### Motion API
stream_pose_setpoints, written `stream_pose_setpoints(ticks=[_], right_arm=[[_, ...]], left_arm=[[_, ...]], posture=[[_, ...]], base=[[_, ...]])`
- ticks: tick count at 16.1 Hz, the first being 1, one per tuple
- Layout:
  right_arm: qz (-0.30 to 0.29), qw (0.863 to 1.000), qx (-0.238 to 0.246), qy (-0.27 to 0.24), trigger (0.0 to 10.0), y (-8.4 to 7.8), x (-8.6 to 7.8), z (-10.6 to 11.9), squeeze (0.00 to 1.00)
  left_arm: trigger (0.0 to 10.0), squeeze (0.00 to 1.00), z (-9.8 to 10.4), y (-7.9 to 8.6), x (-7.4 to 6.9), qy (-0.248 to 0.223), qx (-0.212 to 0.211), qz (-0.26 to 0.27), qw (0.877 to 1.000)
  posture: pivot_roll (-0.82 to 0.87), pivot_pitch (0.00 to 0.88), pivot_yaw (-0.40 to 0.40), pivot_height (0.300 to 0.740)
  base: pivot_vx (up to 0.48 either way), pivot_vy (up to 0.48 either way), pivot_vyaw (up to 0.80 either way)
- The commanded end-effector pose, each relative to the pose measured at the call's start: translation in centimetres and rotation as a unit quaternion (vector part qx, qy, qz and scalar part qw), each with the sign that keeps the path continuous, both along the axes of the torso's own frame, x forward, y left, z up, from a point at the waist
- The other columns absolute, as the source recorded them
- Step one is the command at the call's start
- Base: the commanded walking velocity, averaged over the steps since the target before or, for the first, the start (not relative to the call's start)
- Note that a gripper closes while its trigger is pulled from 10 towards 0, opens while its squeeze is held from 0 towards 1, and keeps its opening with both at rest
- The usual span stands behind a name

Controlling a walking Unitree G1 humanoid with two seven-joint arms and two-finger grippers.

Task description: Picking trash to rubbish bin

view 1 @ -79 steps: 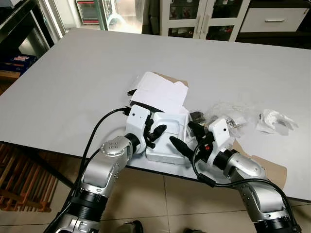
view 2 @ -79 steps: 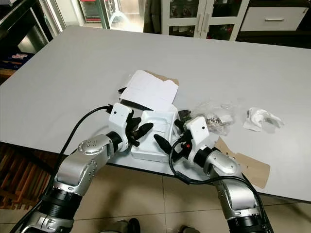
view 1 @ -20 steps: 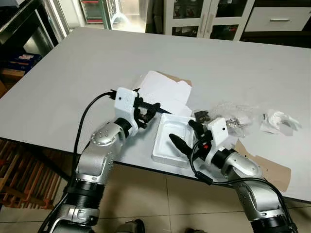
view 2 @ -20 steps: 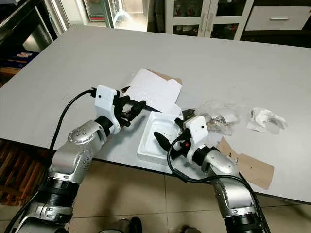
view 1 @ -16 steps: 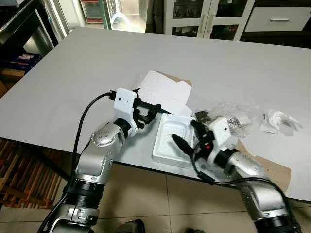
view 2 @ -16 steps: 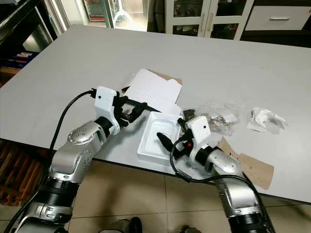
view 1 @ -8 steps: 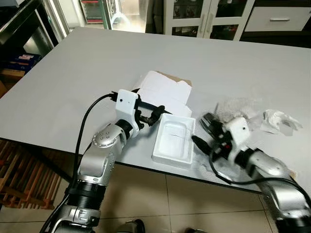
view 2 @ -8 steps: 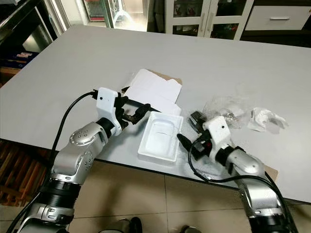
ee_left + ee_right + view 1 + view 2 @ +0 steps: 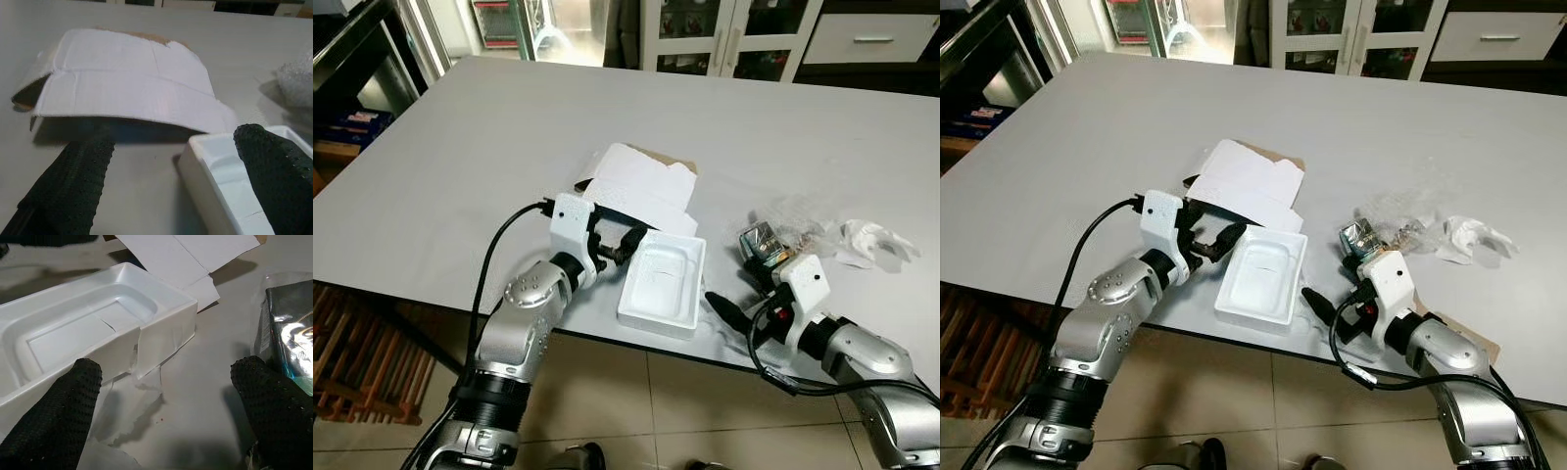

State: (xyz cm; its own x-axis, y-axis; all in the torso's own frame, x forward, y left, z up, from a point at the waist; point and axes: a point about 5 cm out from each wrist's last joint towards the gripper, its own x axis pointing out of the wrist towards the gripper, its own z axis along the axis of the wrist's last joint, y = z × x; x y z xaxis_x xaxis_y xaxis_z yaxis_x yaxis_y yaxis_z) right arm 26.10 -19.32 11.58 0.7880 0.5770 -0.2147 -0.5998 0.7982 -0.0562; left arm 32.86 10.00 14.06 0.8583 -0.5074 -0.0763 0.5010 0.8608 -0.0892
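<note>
A white plastic tray (image 9: 662, 284) sat empty at the table (image 9: 460, 157) edge, its corner wall split. Left hand (image 9: 625, 243) and right hand (image 9: 741, 286) flanked it, both spread, holding nothing.

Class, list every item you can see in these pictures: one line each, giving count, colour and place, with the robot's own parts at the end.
Table: one, grey, carries all the trash.
Plastic tray: one, white, at the near table edge between the grippers.
Flattened carton: one, white with brown inside, just behind the tray.
Foil packet: one, dark and shiny, beside the clear plastic wrap.
Crumpled paper: one, white, far right.
Cabinets: white-framed, behind the table.
Left gripper: black fingers, open, at the tray's left rim.
Right gripper: black fingers, open, right of the tray.
</note>
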Motion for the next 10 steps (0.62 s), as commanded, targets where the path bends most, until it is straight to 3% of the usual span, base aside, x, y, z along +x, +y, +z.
stream_pose_setpoints(ticks=[1,3,4,5,9,10], right_arm=[[0.004,1.0,0.001,0.009,10.0,-0.23,-0.38,-0.02,0.0],[0.014,1.0,0.012,0.013,10.0,0.09,-0.58,-0.03,0.0],[0.018,1.0,0.02,0.015,10.0,0.19,-0.72,0.01,0.0],[0.02,0.999,0.021,0.016,10.0,0.21,-0.82,-0.01,0.0],[0.025,0.999,0.027,0.018,10.0,0.56,-1.01,-0.13,0.0],[0.025,0.999,0.029,0.018,10.0,0.65,-1.02,-0.13,0.0]], left_arm=[[10.0,1.0,-0.32,-0.03,-0.1,0.003,0.005,-0.005,1.0],[10.0,1.0,-0.44,-0.04,-0.08,0.003,0.003,-0.005,1.0],[10.0,0.88,-0.47,-0.1,-0.1,0.005,-0.002,-0.007,1.0],[10.0,0.0,-0.54,-0.11,-0.1,0.009,-0.006,-0.008,1.0],[10.0,0.0,-0.26,0.43,0.2,0.008,-0.006,-0.007,1.0],[10.0,0.3,-0.06,0.56,0.28,0.004,-0.006,-0.007,1.0]], posture=[[-0.1,0.126,0.067,0.74],[-0.1,0.12,0.07,0.74],[-0.1,0.118,0.071,0.74],[-0.11,0.116,0.072,0.74],[-0.1,0.107,0.074,0.74],[-0.1,0.106,0.075,0.74]], base=[[0.0,0.0,0.0],[0.0,0.0,0.0],[0.0,0.0,0.0],[0.0,0.0,0.0],[0.0,0.0,0.0],[0.0,0.0,0.0]])
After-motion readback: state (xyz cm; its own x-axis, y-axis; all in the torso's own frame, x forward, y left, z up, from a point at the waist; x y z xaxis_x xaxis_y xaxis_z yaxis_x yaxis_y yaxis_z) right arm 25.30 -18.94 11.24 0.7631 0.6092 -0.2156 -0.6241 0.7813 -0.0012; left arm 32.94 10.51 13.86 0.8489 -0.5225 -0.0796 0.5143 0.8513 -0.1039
